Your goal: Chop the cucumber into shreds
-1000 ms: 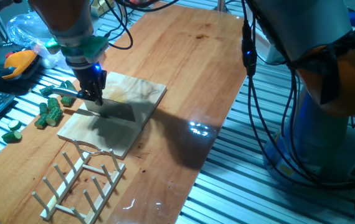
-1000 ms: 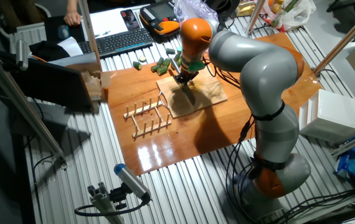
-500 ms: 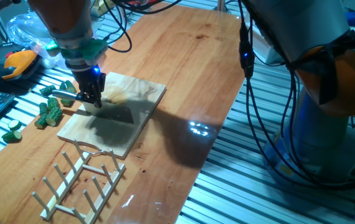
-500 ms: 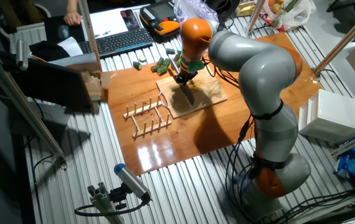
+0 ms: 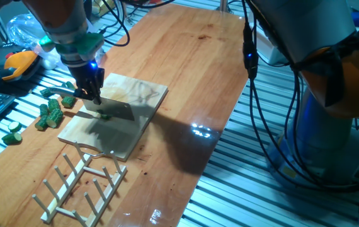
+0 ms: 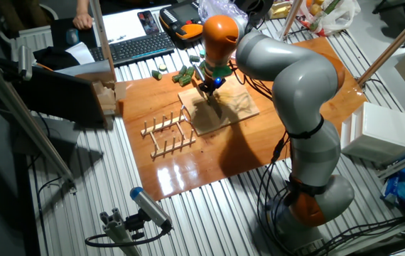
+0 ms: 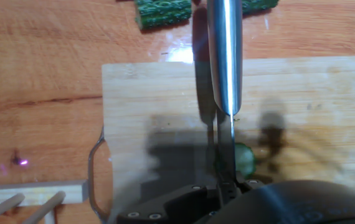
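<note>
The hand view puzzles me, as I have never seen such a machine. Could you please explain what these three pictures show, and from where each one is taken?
It is one robot arm with a two-finger pincer. Two pictures come from fixed cameras on different sides of the table. The third comes from a camera on the hand, looking along the fingers. The pincer is shut on a knife. In the hand view you see the knife edge-on, so it looks like a thin metal bar. At the blade, on the wooden board, lies one small cucumber slice. Beside the board lie darker cucumber chunks and a wooden rack.
</note>
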Controlling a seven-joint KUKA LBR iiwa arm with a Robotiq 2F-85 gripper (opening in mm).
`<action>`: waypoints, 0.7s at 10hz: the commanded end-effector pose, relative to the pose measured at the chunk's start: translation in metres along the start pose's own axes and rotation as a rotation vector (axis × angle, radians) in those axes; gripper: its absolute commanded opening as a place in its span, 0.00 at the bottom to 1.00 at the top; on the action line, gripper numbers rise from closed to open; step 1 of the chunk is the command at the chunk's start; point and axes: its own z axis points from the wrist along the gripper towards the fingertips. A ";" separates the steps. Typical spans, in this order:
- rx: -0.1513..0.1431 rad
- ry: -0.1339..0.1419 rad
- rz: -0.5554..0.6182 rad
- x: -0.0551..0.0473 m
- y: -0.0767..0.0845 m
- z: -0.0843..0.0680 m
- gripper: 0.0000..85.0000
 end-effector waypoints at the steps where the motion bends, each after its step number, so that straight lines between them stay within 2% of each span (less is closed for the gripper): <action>1: 0.000 0.000 0.000 0.001 -0.001 0.000 0.00; 7: -0.011 0.005 0.003 0.001 -0.003 0.006 0.00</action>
